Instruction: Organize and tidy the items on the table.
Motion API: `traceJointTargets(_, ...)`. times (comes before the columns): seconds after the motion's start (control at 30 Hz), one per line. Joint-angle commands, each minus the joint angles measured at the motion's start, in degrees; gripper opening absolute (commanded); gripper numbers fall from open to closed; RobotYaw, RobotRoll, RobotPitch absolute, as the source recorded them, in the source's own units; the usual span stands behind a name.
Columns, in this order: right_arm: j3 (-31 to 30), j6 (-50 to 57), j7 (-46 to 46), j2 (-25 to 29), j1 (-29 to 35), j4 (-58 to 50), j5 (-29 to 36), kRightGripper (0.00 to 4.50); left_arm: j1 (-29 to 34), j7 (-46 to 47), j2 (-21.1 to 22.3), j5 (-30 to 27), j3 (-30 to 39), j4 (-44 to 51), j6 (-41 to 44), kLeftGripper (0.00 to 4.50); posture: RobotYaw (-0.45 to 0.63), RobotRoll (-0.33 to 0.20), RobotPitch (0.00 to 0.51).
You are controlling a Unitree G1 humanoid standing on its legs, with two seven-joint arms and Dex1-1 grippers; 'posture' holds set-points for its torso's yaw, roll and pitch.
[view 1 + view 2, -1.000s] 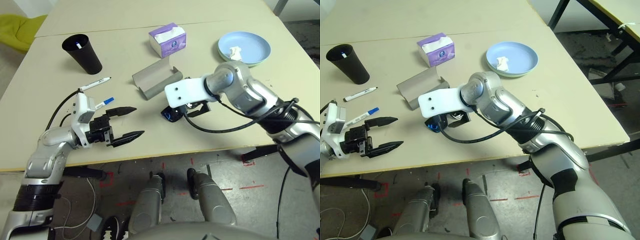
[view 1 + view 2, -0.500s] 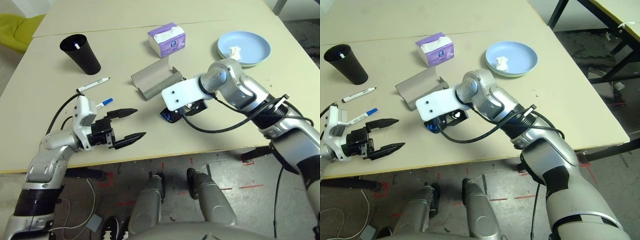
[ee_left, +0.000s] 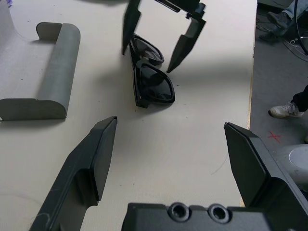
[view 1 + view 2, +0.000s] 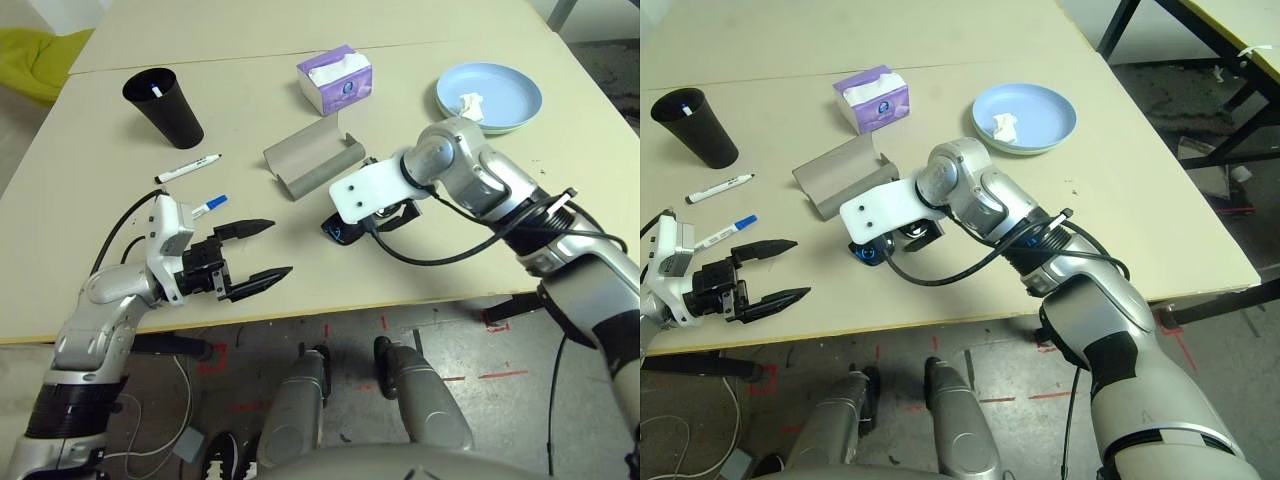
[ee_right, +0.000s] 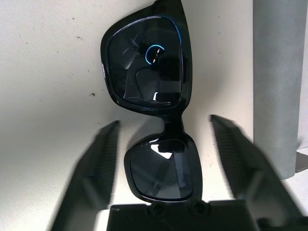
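Note:
Black sunglasses point(image 4: 337, 231) lie on the table point(image 4: 420, 270) near its front edge, beside the open grey glasses case point(image 4: 312, 158). My right gripper point(image 5: 164, 121) hangs open over them, a finger on either side of the bridge point(image 3: 147, 60). My left gripper point(image 4: 275, 247) is open and empty, to the left of the sunglasses. A black-capped marker point(image 4: 188, 168) and a blue-capped marker point(image 4: 208, 207) lie at the left. The black cup point(image 4: 165, 105) stands behind them. A crumpled tissue point(image 4: 470, 103) rests on the blue plate point(image 4: 505, 85), which sits on the green plate point(image 4: 1025, 150).
A purple tissue box point(image 4: 335, 78) stands at the back, between the cup and the plates. A small white and blue thing point(image 4: 156, 92) pokes up inside the cup. A black cable point(image 4: 125, 215) loops off my left wrist near the blue-capped marker.
My right gripper has shifted slightly above the sunglasses, which have stayed in place. The left arm has hardly moved.

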State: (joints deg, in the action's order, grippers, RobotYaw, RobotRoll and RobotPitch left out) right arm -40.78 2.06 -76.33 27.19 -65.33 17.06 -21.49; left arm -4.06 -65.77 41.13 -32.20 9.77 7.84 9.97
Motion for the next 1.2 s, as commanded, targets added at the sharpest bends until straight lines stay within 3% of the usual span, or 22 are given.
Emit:
traceJointTargets(0.03,1.18,0.85,-1.26,-0.64,1.01,-1.31,0.16,2.34,0.5,-0.11,-0.31,-0.25,0.02,0.58,0.13,4.5,-0.12,0.0,0.259)
traceJointTargets(0.23,1.81,2.03,-2.5,-0.62,1.62,-2.19,0.11,0.14,0.28,0.19,-0.84,-0.51,0.07,0.88,0.45,4.5,-0.12,0.0,0.26)
traceJointTargets(0.6,2.98,1.42,-2.63,-0.67,0.06,-1.43,-0.47,0.13,-0.38,0.57,-1.09,-0.92,0.15,0.02,0.67,4.5,-0.13,0.0,0.255)
traceJointTargets(0.83,6.36,-6.14,5.99,-5.52,-7.67,6.66,-0.8,0.12,-1.34,6.91,-2.46,-1.6,3.11,-2.46,3.63,4.5,-0.12,0.0,0.249)
traceJointTargets(1.2,7.88,-17.8,20.8,-12.69,-13.53,24.41,-3.08,0.12,0.13,16.02,-3.58,0.17,5.67,-0.44,4.93,4.5,-0.08,0.0,0.248)
